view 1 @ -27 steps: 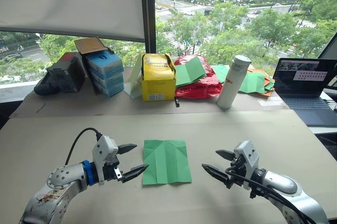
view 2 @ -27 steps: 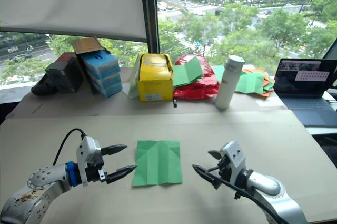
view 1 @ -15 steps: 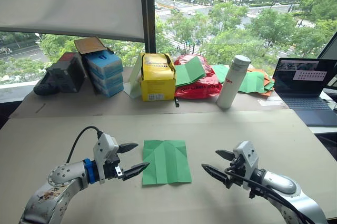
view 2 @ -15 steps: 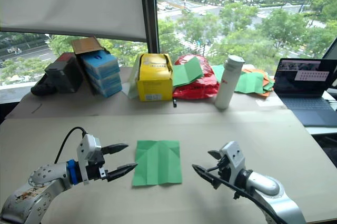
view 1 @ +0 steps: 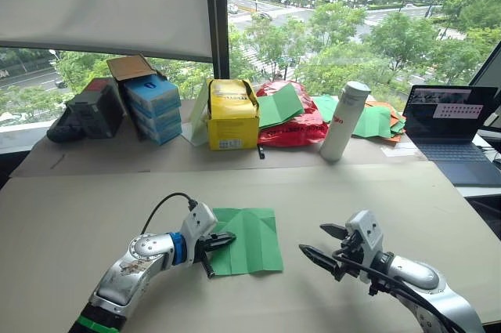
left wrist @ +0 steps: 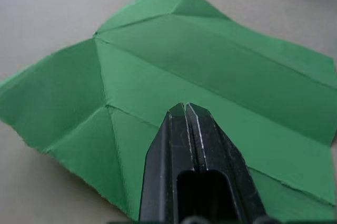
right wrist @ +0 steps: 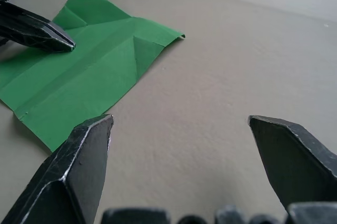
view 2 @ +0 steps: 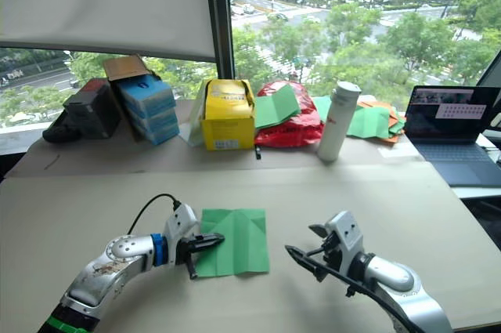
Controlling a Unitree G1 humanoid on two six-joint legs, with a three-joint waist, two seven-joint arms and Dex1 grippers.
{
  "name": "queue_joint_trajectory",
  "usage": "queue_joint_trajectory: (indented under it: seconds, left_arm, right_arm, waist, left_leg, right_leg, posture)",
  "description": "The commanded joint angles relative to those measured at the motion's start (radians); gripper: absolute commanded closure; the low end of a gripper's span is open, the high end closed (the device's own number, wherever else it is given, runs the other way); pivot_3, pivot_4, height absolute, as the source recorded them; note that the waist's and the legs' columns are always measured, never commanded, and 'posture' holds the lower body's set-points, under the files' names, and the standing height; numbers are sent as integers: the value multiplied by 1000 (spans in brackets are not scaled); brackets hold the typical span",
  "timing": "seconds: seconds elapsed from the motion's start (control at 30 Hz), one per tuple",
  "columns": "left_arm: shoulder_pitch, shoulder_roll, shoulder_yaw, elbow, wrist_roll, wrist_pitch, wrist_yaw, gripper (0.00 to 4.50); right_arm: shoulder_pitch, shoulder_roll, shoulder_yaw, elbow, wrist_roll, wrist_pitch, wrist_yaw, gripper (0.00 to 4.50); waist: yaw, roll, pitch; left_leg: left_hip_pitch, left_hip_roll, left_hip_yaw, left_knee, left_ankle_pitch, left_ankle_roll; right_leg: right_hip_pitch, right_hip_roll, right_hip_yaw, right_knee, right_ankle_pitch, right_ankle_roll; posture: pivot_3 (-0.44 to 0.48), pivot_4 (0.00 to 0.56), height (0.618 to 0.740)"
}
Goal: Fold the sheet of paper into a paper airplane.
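Observation:
The sheet of paper (view 1: 252, 240) is bright green, roughly square and creased, lying flat on the beige table (view 1: 94, 208) in front of me. My left gripper (view 1: 228, 237) is shut, its joined fingertips (left wrist: 185, 109) resting over the sheet's left part, with no paper visibly pinched between them. My right gripper (view 1: 315, 240) hovers just right of the sheet, open wide with nothing between its fingers (right wrist: 87, 145). The right wrist view also shows the left gripper's tip (right wrist: 62, 42) on the green sheet (right wrist: 100, 76).
Along the back stand blue boxes (view 1: 156, 106), a yellow box (view 1: 233, 114), a red plastic bag (view 1: 301, 125), a white bottle (view 1: 346, 121), a heap of green and orange sheets (view 1: 380, 121) and a laptop (view 1: 454, 125) at far right.
My left arm has swung right onto the sheet and its fingers have gone from open to shut. The right gripper has stayed in place, open.

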Motion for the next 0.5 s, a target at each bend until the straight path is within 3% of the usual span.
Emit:
queue_joint_trajectory:
  seconds: [0.03,0.2,0.3,0.5]
  left_arm:
    - [37,30,-32,10,51,82,25,4470]
    - [66,70,-52,-33,64,118,24,4470]
    - [60,70,-56,-42,59,125,22,4500]
    - [57,62,-58,-44,58,134,29,4500]
  right_arm:
    - [7,-23,-22,-67,5,12,-7,0]
    - [-4,-50,0,-95,0,45,-8,0]
    - [-21,-66,23,-99,-14,54,-4,751]
    - [-49,-143,96,-86,-57,57,56,2879]
  waist:
    - [0,0,0]
    - [0,1,0]
    - [-1,1,-1]
    - [0,1,-1]
  left_leg:
    - [0,0,0,0,0,0]
    - [2,1,0,0,0,0]
    - [2,1,0,0,0,0]
    - [2,1,0,0,0,0]
  right_leg:
    - [0,0,0,0,0,0]
    - [1,0,1,1,0,0]
    - [1,0,2,1,0,0]
    - [1,-1,2,1,0,0]
  posture:
    - [0,150,740]
    - [0,150,740]
    - [0,150,740]
    - [0,150,740]
